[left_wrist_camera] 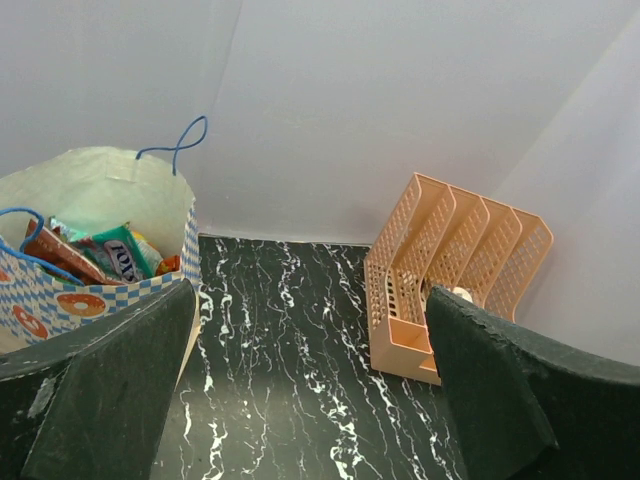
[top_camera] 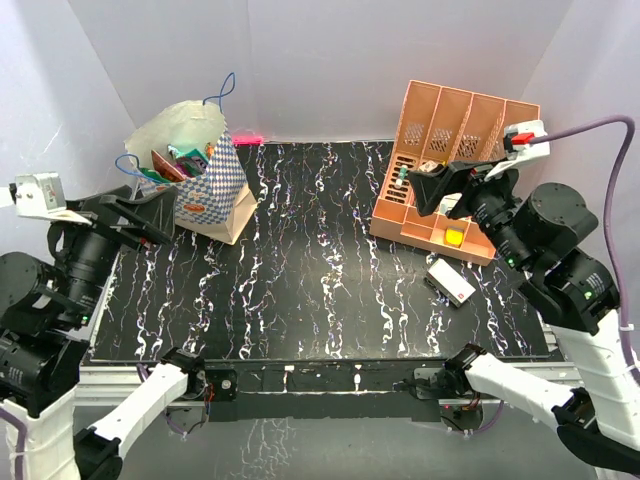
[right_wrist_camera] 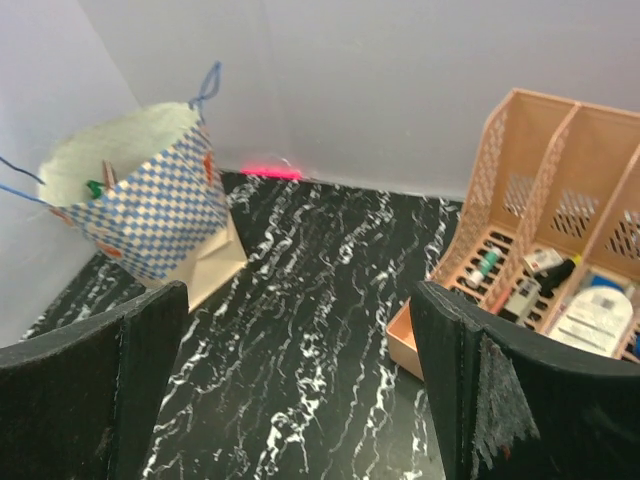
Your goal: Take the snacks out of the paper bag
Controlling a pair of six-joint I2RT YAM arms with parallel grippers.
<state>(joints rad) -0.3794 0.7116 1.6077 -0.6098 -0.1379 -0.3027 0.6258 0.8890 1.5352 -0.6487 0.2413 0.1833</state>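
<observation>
None of the snacks (top_camera: pixel 182 160) is out yet: they sit inside the paper bag (top_camera: pixel 215 190) at upper left, while the left gripper (left_wrist_camera: pixel 310 300) and right gripper (right_wrist_camera: pixel 300 295) hang spread and empty.

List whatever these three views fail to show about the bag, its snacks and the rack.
- Any snacks below the top layer: the walls of the paper bag hide them in every view, so no count is possible.
- Bag interior, right wrist view: almost all behind its checked wall.
- Labels on the bottles in the rack: too small and blurred.
- Print on the white-and-red box: too small, top view.
</observation>
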